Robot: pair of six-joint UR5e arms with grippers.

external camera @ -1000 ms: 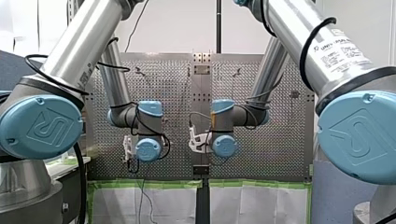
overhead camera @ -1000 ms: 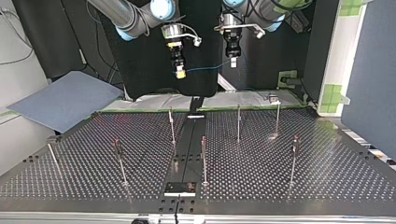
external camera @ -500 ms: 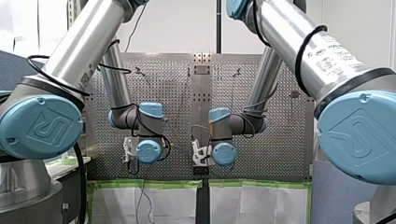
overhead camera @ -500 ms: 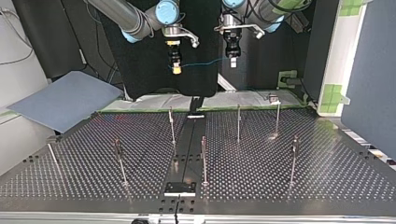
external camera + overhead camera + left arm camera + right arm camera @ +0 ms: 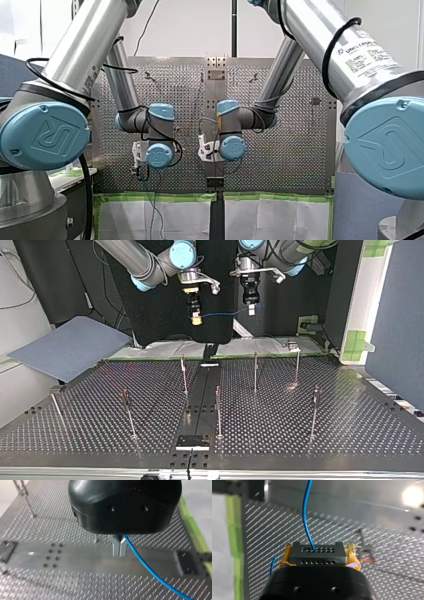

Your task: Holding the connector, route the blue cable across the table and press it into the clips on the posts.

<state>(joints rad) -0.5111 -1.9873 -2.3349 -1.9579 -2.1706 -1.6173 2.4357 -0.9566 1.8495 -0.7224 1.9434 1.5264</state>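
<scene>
Though dim behind, perforated table (image 5: 350, 410), posts (image 5: 255, 372)

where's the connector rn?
The connector is gripped in my right end effector, up in the air at the top view's upper middle, with the blue cable running from it to my left end effector.

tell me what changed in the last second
The right gripper moved toward the left gripper, rightward in the top view; the left dipped slightly. The connector and cable stay gripped; posts unchanged.
</scene>
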